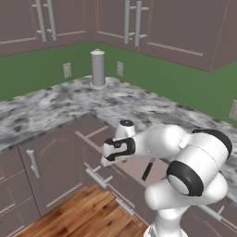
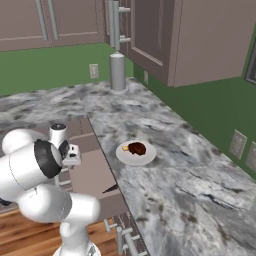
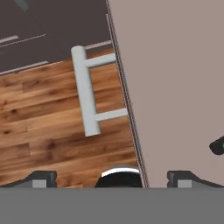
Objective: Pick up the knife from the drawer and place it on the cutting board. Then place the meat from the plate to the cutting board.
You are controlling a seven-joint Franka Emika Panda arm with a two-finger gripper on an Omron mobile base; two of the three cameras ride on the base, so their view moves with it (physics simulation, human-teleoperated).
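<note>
The knife (image 1: 147, 170) is lying in the open drawer (image 3: 183, 87), its black handle end peeking in at the right edge of the hand view, off to one side of the fingers (image 3: 112, 179), which are standing wide apart and empty over the drawer's front edge. The knife's long axis runs from the drawer's front back toward the counter. The meat (image 2: 137, 148) is sitting on the plate (image 2: 125, 155) on the surface (image 2: 190, 170).

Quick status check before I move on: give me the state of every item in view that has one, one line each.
drawer: pulled open
knife: lying in the drawer, not gripped
gripper: open, above the drawer's front edge, empty
meat: on the plate
plate: on the counter, holding the meat
upper cabinet doors: closed
</note>
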